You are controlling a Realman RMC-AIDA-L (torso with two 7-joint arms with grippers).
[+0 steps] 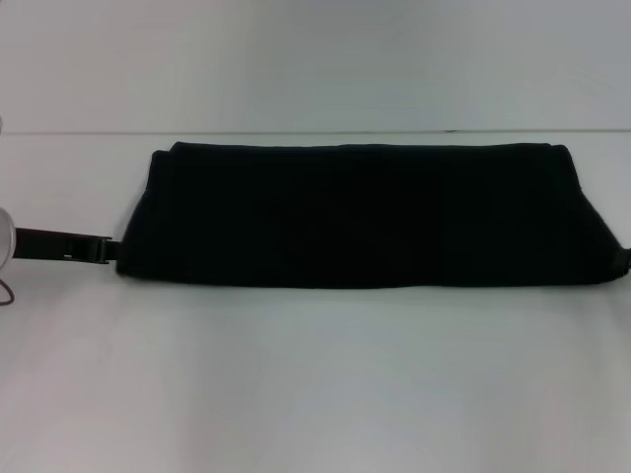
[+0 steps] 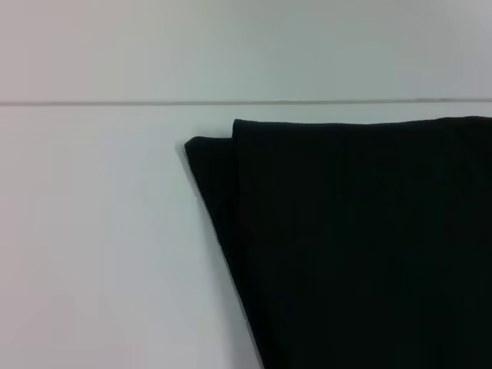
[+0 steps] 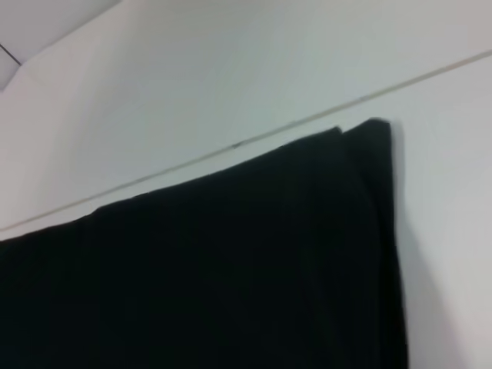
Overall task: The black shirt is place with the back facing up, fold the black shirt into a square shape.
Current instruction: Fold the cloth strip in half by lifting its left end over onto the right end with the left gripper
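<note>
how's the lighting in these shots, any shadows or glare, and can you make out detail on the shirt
Head view: even, soft light, no glare; the shirt reads as a flat black band with barely visible folds and a faint shadow on the table along its near edge; the left gripper is dark at its left end. Left wrist view: layered edges show only as outlines. Right wrist view: a soft shadow beside the shirt's edge.

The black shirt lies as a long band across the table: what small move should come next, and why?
Probably a crosswise fold: lift one short end and carry it over toward the other. The black shirt is already folded into a wide, shallow strip on the white table, far wider than deep, so not yet square. The left gripper sits at its left end near the front corner; the right gripper's tip just shows at the right front corner.
</note>
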